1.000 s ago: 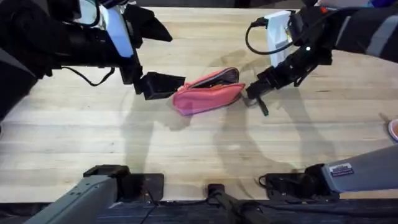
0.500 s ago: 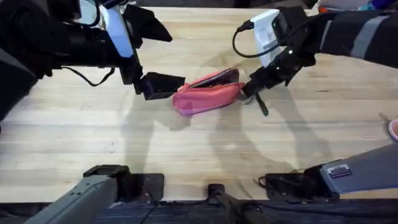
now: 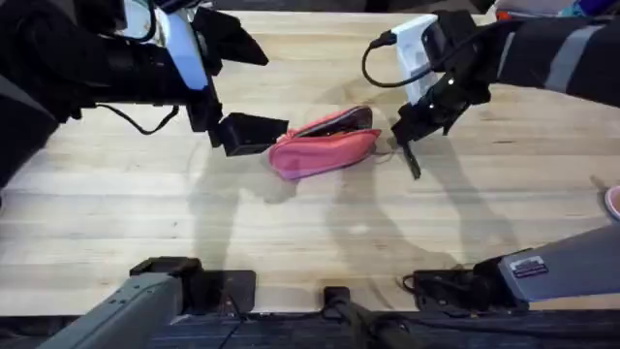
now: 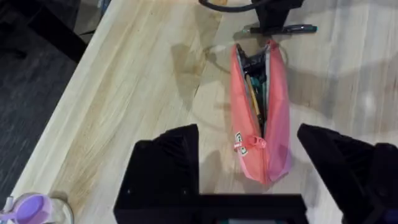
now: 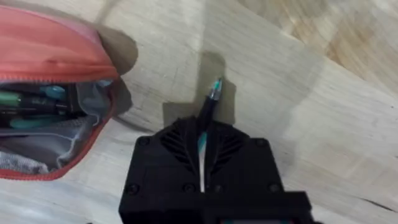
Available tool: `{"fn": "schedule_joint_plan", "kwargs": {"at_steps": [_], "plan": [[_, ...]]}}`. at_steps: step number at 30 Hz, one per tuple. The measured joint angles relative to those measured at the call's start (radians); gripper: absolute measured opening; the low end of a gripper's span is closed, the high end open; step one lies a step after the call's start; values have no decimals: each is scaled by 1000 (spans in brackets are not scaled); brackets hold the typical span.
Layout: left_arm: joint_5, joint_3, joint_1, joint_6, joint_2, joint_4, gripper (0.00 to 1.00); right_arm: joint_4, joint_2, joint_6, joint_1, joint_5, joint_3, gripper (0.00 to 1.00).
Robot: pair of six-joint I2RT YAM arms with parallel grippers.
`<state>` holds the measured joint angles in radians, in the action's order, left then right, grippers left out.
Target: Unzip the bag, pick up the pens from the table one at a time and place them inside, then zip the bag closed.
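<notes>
A: What lies at the centre of the overhead view?

B: The pink soft fabric pencil pouch (image 3: 325,147), long and rounded, resting on the light wooden plank tabletop (image 3: 291,242). Its zipper is open along the top, and in the left wrist view several pens lie inside, with the small pull (image 4: 256,142) near the lower end of the frame.

A: And the slim dark green-black stick pen?

B: It (image 3: 412,161) sits just right of the pouch in the overhead view, clamped by the right arm's black two-finger gripper (image 3: 405,143). In the right wrist view its teal tip (image 5: 215,89) juts up from between the closed fingers, near the pouch mouth but apart from it.

A: The left arm's black gripper?

B: It (image 3: 254,133) is spread wide well above the pouch's left end; in the left wrist view the pouch end lies between the fingers (image 4: 168,158), apparently untouched.

A: How should these things handle?

B: The pen looks light, stiff and smooth, so it may pivot or slip in a pinch taken near one end; a mid-barrel hold is likely steadier. The pouch looks limp and would probably slide or fold, so bracing its end seems sensible while the pen goes in
</notes>
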<state>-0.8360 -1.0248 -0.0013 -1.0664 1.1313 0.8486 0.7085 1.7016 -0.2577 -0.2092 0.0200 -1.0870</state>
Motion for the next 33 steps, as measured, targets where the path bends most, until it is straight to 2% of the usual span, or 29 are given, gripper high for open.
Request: {"fn": "schedule_joint_plan", "kwargs": {"at_steps": [10, 19, 25, 33], "plan": [[0, 0, 0, 0, 0, 0, 993, -1, -12, -9, 0, 3, 0, 31], [2, 0, 0, 0, 0, 0, 993, -7, -149, -95, 0, 3, -54, 31], [2, 0, 0, 0, 0, 0, 994, -34, -228, -212, -2, -12, -69, 32], [2, 0, 0, 0, 0, 0, 994, -35, -247, -523, -84, -105, -69, 32]]}}
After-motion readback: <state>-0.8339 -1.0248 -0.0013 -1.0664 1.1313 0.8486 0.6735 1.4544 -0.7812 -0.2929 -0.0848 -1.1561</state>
